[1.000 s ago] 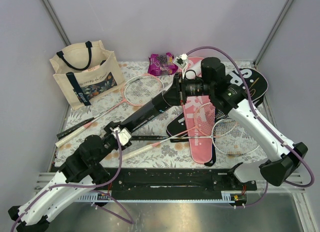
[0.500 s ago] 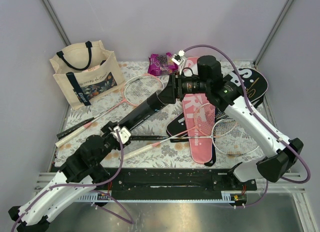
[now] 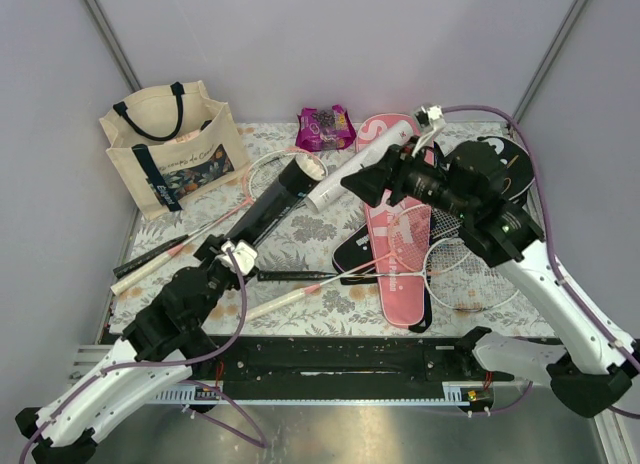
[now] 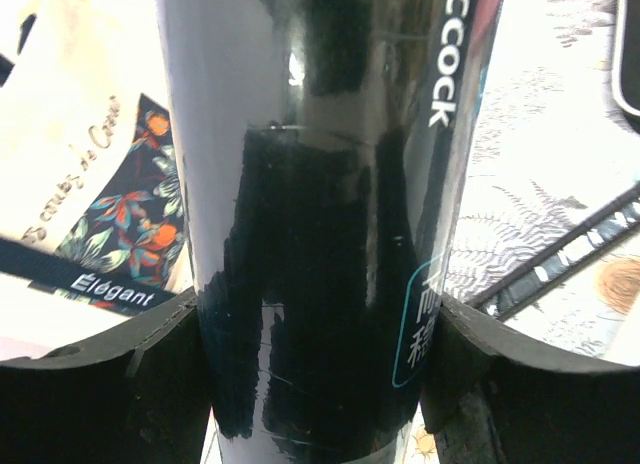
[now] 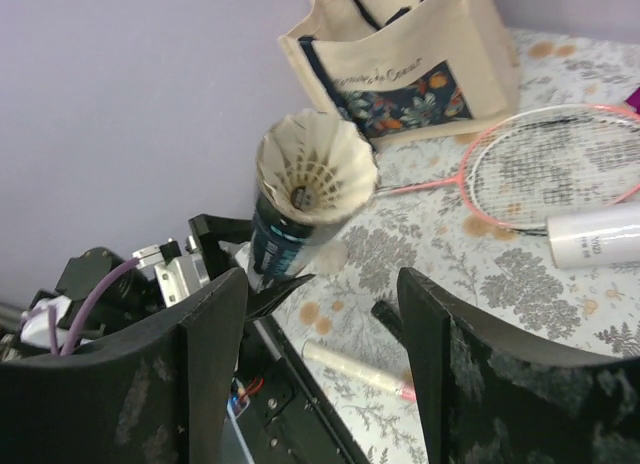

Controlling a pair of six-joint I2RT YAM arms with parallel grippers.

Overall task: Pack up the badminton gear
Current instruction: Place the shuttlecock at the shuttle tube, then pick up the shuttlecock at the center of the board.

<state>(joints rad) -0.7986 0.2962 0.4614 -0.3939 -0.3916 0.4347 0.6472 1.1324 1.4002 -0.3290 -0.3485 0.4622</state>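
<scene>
My left gripper (image 3: 232,252) is shut on a long black tube (image 3: 275,196) near its lower end, and holds it tilted up off the table. In the left wrist view the tube (image 4: 320,184) fills the space between the fingers (image 4: 120,374). A white feather shuttlecock (image 5: 315,169) sits in the tube's open top (image 5: 290,234). My right gripper (image 3: 378,176) is open and empty, a little to the right of the tube's top; in its own view it (image 5: 320,279) faces the tube. A white tube (image 3: 342,181) lies on the table beneath it.
A pink racket (image 3: 285,179) lies by the cream tote (image 3: 170,149). A pink cover (image 3: 395,244), a black cover (image 3: 510,164) and a white-headed racket (image 3: 465,274) lie on the right. A purple packet (image 3: 325,127) is at the back. Racket handles (image 3: 150,259) lie front left.
My right gripper has let go of the black tube's top and drawn back to the right. My left gripper has swung the tube up and to the left. The white tube now shows.
</scene>
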